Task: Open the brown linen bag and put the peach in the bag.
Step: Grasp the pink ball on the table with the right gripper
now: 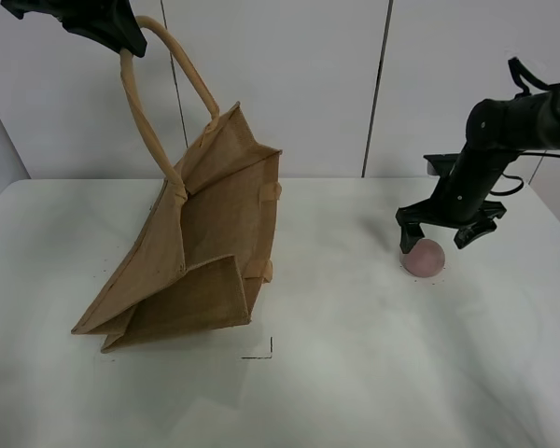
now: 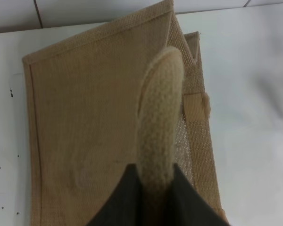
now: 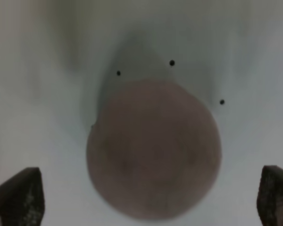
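Note:
The brown linen bag (image 1: 196, 252) hangs tilted on the white table (image 1: 355, 373), its bottom corner resting on the surface at the left. My left gripper (image 1: 121, 37) is shut on one of its tan loop handles (image 1: 159, 103) at the top left and holds it up. The left wrist view shows the handle (image 2: 159, 122) pinched between the dark fingers (image 2: 127, 197), with the bag's side (image 2: 94, 122) below. The pink peach (image 1: 423, 258) lies on the table at the right. My right gripper (image 1: 441, 238) is open just above it, a finger on each side. It fills the right wrist view (image 3: 153, 150).
A white panelled wall (image 1: 289, 84) stands behind the table. A small black corner mark (image 1: 266, 353) is on the table in front of the bag. Bare table lies between bag and peach.

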Tool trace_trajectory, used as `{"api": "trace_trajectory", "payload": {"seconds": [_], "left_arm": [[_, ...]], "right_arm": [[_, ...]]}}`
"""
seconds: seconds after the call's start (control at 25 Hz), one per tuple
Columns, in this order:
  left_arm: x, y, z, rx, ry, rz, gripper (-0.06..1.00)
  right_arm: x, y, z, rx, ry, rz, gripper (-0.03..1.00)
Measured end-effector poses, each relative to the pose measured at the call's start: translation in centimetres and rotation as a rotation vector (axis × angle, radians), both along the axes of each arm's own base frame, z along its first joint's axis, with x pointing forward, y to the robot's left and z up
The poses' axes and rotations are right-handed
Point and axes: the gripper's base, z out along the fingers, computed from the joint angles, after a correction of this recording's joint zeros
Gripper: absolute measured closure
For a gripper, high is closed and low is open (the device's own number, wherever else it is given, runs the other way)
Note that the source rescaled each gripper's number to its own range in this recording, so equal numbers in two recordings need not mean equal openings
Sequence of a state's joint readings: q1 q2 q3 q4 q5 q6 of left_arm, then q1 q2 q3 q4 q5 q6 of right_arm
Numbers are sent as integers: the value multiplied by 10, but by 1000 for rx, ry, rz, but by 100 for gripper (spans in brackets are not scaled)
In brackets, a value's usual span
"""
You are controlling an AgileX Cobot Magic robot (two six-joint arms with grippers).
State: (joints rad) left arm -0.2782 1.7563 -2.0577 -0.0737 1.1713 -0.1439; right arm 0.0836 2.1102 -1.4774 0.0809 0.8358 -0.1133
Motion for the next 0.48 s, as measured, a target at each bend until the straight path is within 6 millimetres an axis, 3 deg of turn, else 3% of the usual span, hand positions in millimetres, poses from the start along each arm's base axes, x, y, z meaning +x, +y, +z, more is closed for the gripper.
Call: {"api": "trace_trajectory", "payload": {"seconds": [0.28, 0.4, 0.48], "left_arm": [[0, 0, 0, 2, -1, -2, 94], [0, 0, 0, 3, 0, -4, 94], [0, 0, 0, 3, 0, -4, 94]], "right_arm": [[5, 1, -27, 2, 22, -5, -3], [5, 1, -29, 2, 24, -6, 8], [5, 1, -30, 2, 24, -6, 22]]}}
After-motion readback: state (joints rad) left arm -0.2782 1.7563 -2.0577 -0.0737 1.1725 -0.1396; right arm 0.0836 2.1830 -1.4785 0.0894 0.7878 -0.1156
